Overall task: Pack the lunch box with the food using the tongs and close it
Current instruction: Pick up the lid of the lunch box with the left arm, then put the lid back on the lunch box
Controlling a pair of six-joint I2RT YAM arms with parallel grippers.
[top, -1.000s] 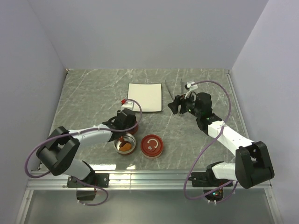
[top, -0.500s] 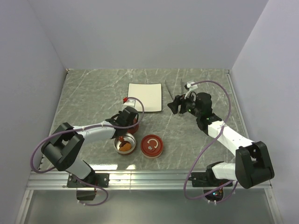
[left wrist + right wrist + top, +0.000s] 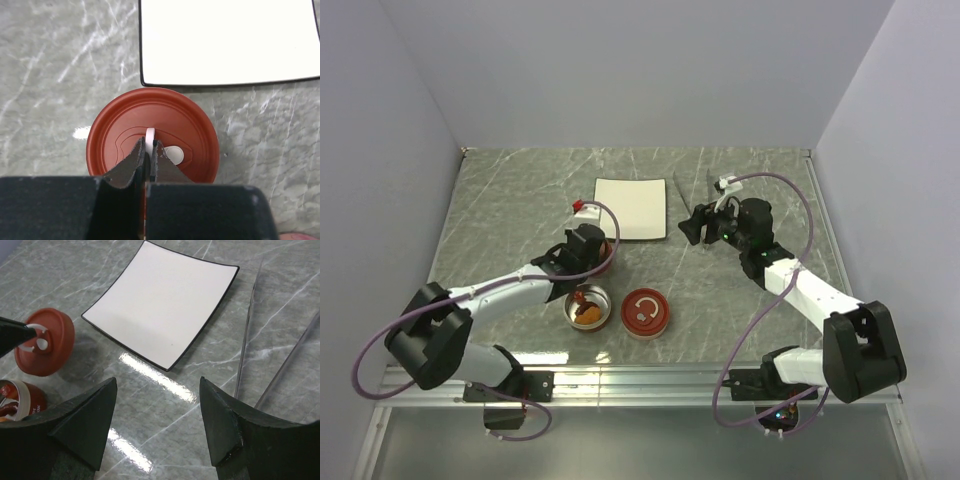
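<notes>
Left gripper (image 3: 148, 150): we find it pinched shut on the white handle (image 3: 150, 133) of one red lid (image 3: 120, 135). Right gripper (image 3: 157, 385): jaws wide, holding nothing, with the tongs (image 3: 246, 335) lying flat at 3 o'clock of the white plate (image 3: 160, 305). Food (image 3: 586, 313) sits in the open tin (image 3: 569, 306), at 6 o'clock of the lid. Risk, in our judgement: the thin handle slips or pivots, and the lid lands askew, tipping the tin.

table (image 3: 60, 280) glossy marble-look | plate (image 3: 160, 305) smooth matt | tongs (image 3: 246, 335) metal | lid (image 3: 150, 112) smooth plastic
</notes>
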